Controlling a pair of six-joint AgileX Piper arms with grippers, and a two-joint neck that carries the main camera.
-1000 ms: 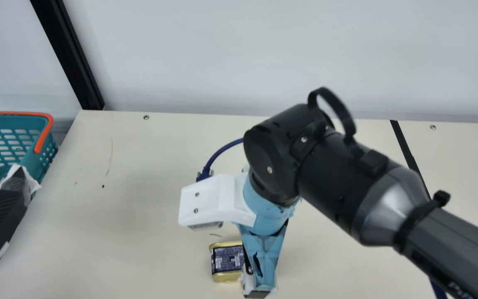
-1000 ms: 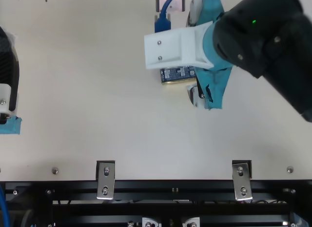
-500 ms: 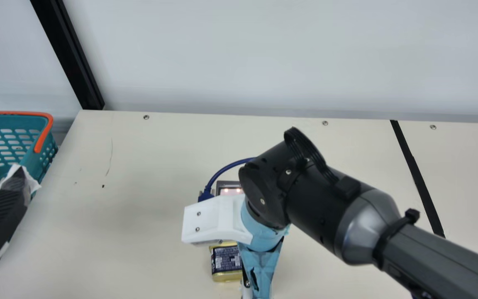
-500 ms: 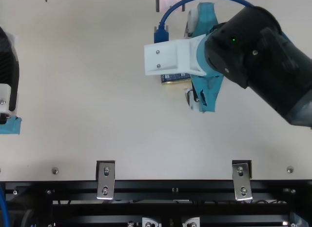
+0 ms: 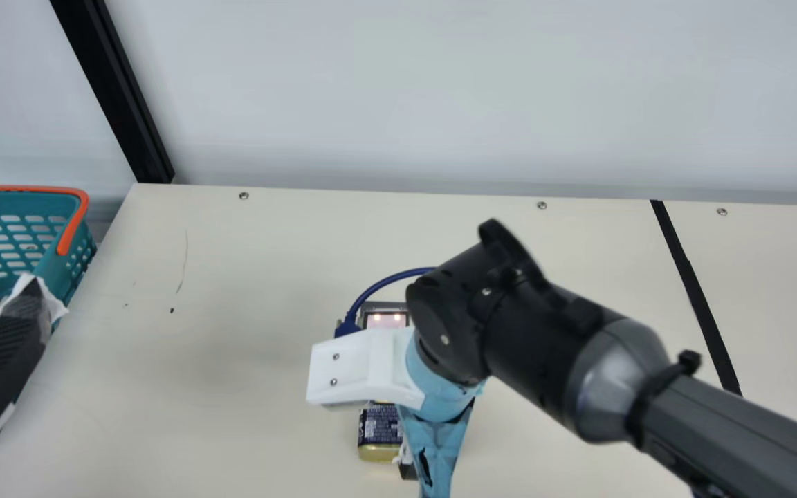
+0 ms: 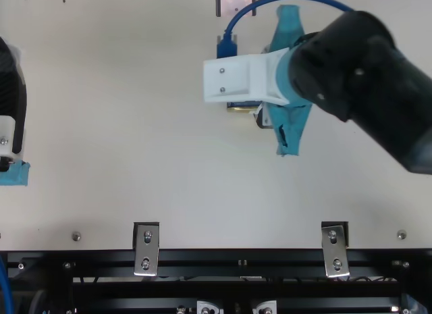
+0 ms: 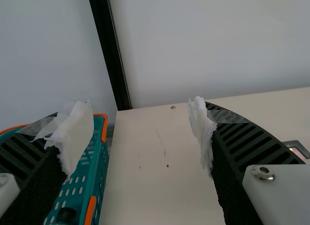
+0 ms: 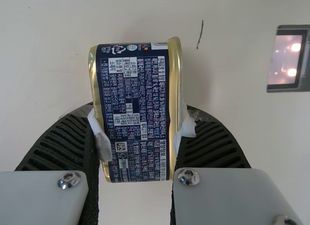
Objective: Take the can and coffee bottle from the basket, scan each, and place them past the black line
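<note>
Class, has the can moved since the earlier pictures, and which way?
Yes, slightly: in the main view, the can has shifted right, a little nearer the black line.

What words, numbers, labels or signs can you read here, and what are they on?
Can: its dark blue label is packed with white print, too small for me to quote reliably.
Same label, near one end: a small white mark that looks like recycling arrows.
Elsewhere: no text that I can read.
</note>
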